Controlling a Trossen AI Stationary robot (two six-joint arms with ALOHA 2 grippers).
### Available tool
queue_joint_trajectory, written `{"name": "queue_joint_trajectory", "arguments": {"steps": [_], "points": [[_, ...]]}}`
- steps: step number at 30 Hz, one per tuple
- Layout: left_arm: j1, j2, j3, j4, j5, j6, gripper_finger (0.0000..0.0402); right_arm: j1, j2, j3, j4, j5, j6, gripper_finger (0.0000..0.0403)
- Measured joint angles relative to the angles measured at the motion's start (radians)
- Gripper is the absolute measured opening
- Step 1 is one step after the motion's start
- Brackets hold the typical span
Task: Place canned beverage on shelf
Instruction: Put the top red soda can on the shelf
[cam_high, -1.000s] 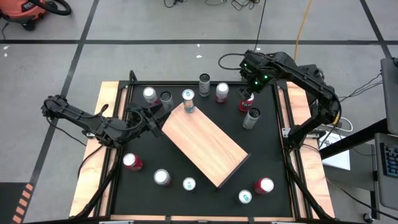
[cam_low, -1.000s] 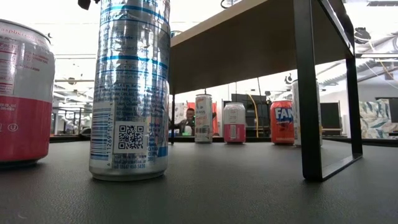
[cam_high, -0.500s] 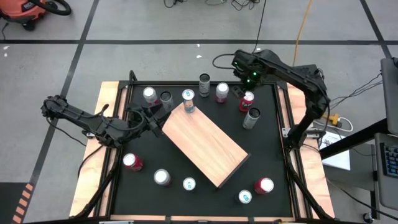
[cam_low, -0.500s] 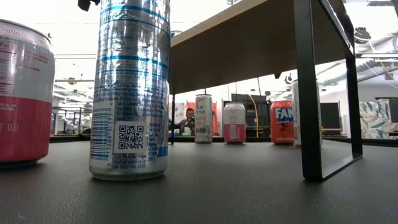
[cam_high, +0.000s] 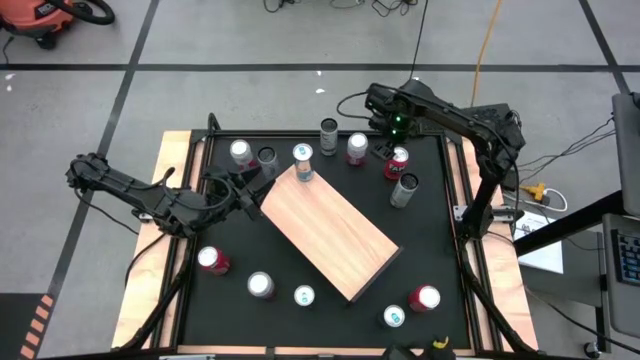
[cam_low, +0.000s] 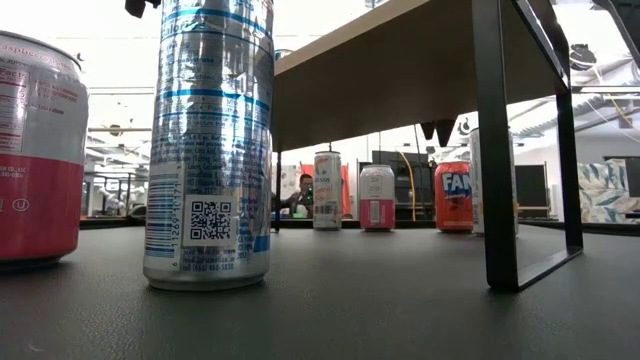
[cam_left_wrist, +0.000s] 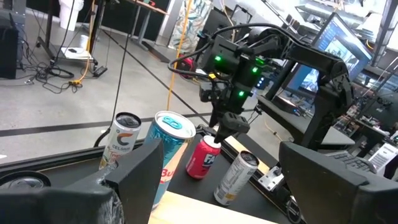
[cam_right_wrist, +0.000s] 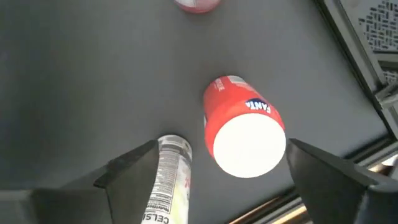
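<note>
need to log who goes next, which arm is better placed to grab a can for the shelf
Right. The right gripper hangs open just above the red Fanta can by the table's far edge, the can framed between its fingers in the wrist view. The left gripper waits open beside the pale wooden shelf, on no can.

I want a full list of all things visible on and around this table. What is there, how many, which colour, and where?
shelf: one, pale wood, diagonal across the table's middle
table: one, black top, wooden strips along its sides
red Fanta can: one, far right part, below the right fingers
blue can: one, at the shelf's far corner
other far cans: five, silver, grey, dark and pink, along the far side
near cans: five, two red, one silver, two white-blue, along the near side
left gripper: one, dark, fingers open, beside the shelf's left edge
right gripper: one, dark, fingers open, above the red Fanta can
</note>
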Motion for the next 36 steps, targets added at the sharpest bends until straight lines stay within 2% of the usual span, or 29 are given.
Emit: {"name": "queue_joint_trajectory", "arguments": {"steps": [6,10,14,21,28,36], "points": [[0.000,0.000,0.000,0.000,-0.001,0.000,0.0318,-0.044,0.000,0.000,-0.006,0.000,-0.015,0.0382],[0.000,0.000,0.000,0.000,-0.004,0.000,0.0318,-0.059,0.000,0.000,-0.007,-0.022,-0.057,0.0395],[0.000,0.000,0.000,-0.001,-0.005,0.001,0.0318,-0.074,0.000,0.000,-0.007,-0.081,-0.142,0.0396],[0.000,0.000,0.000,-0.001,-0.005,0.001,0.0318,-0.095,0.000,-0.010,0.003,-0.078,-0.160,0.0396],[-0.001,0.000,0.000,-0.001,-0.004,0.003,0.0318,-0.094,-0.009,-0.166,0.055,-0.105,-0.157,0.0396],[-0.001,0.000,0.000,0.000,0.008,0.002,0.0318,-0.095,-0.013,-0.236,0.135,-0.078,-0.148,0.0396]]}}
